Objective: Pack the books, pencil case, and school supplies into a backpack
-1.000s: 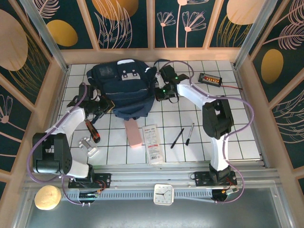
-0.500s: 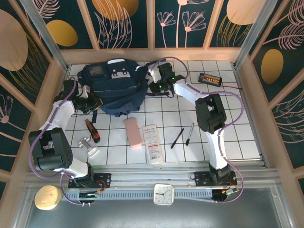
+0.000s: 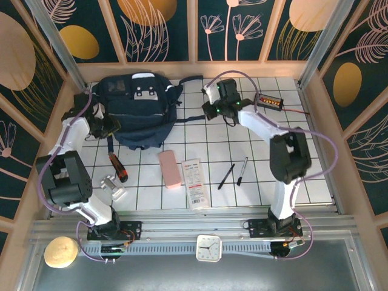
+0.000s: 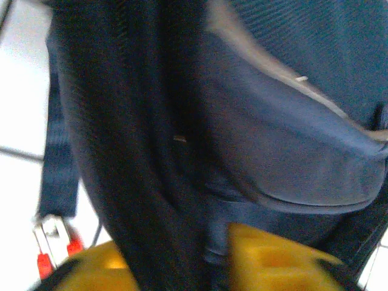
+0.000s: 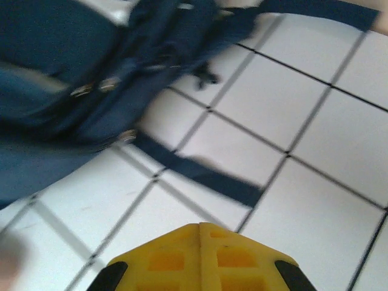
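At far left of the table (image 3: pixel 285 145) lies the backpack (image 3: pixel 142 112), soft and floppy, so its fabric will likely bunch; a strap (image 5: pixel 200 174) seems the surest hold. Left pincer (image 4: pixel 182 257) stands apart around a dark fold (image 4: pixel 151 151); right pincer (image 5: pixel 200 229), closed and empty, hovers above that strap.

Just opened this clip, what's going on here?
Two robot arms are working on a navy backpack at the far left of the table. The left gripper is at its left side with fabric between its fingers; whether it grips cannot be told. The right gripper is shut and empty above the table beside a strap. The pink pencil case, white booklet and two pens lie unpacked in front.
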`<state>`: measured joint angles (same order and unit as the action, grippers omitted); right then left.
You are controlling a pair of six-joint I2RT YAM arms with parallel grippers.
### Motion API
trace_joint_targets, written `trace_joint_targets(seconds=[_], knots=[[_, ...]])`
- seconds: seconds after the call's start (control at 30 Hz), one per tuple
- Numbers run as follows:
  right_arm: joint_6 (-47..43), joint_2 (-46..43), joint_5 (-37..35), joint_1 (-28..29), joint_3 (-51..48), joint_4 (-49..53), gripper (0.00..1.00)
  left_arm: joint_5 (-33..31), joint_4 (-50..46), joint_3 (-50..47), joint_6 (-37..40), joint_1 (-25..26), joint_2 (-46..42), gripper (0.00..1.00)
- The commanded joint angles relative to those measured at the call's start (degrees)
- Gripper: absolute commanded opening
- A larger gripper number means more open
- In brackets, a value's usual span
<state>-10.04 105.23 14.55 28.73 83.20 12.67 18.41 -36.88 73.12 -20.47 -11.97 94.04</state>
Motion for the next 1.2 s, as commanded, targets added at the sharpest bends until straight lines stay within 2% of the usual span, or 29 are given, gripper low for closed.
trace_joint_targets(seconds=[0.0,0.03,0.07,0.1,0.13,0.2,0.23,0.3,0.33,0.43,0.5,0.67,0.8,0.87,0.9,0.93,0.97,1.0,1.03,1.1,1.17], knots=[[6.12,-6.86,1.71,7.18,-6.15,-1.99,0.0,-2.09,3.68,3.85,1.75,-0.23,-1.27,0.73],[7.96,-6.87,2.44,7.63,-7.02,-2.25,0.0,-1.2,4.84,2.44,1.17,-0.25,-2.9,0.69],[9.8,-5.93,6.14,6.9,-7.07,-3.08,0.0,-0.85,5.71,0.7,-0.24,-0.24,-4.74,0.73],[10.94,-3.87,10.09,5.82,-5.97,-2.87,0.0,-0.44,6.22,-0.92,-1.27,-0.23,-6.36,0.79],[11.44,-0.17,13.94,4.55,-2.78,-0.77,0.0,-0.1,7.62,-3.34,-2.64,-0.14,-8.87,0.96],[9.46,7.1,15.29,3.3,4.91,4.58,0.28,0.77,9.27,-7.31,-4.96,0.52,-13.34,0.99],[7.94,10.62,14.88,2.93,7.74,6.0,0.37,0.69,9.13,-8.55,-5.22,1.94,-14.8,0.99],[5.76,14.55,14.31,2.91,10.88,5.64,0.46,-3.09,7.8,-8.9,-2.98,8.59,-15.3,0.99],[4.23,15.7,13.68,1.17,11.65,4.46,0.48,-6.87,6.89,-8.07,-0.09,13.29,-14.69,0.99],[-0.4,12.57,14.28,-0.64,4.02,-8.3,0.56,-18.95,5.08,-5.55,11.23,24.29,-10.32,0.99],[-0.56,9.23,12.93,-1.79,-1.56,-15.47,0.66,-21.87,7.6,-6.81,18.84,27.6,-8.31,0.99],[-2.53,7.91,16.15,-2.86,-1.51,-11.52,0.67,-25.34,12.34,-5.96,30.18,29.81,-0.74,0.98],[-4.38,6.8,17.33,-2.15,-3.64,-11.85,0.66,-30.19,12.1,-1.37,35.38,31.89,7.43,0.95],[-6.89,5.68,18.85,-2.01,-5.87,-13.82,0.66,-30.42,12.18,0.8,36.62,32.26,10.84,0.88],[-8.24,5.31,19.53,-2.01,-6.6,-14.44,0.66,-29.76,11.85,1.68,36.72,32.27,12.27,0.79],[-10.41,5.25,20.43,-2.04,-7.23,-14.67,0.66,-28.91,11.03,2.82,36.64,32.27,13.94,0.56],[-12.81,5.29,21.02,-2.07,-7.58,-14.57,0.65,-27.46,9.76,4.03,36.58,32.36,15.62,0.26],[-14.92,5.47,21.85,-2.1,-7.68,-14.64,0.65,-26.05,8.66,4.91,36.28,32.36,16.76,0.09],[-17.37,5.89,23.2,-2.08,-7.89,-15.02,0.65,-24.74,8.03,5.35,35.8,32.36,17.33,0.0],[-21.36,7.41,25.95,-2.07,-7.62,-15.27,0.65,-24.13,7.41,5.18,34.79,32.45,15.94,0.0],[-22.9,9.74,27.14,-2.02,-5.42,-14.58,0.65,-23.23,8.03,3.33,35.09,32.45,10.63,0.0]])
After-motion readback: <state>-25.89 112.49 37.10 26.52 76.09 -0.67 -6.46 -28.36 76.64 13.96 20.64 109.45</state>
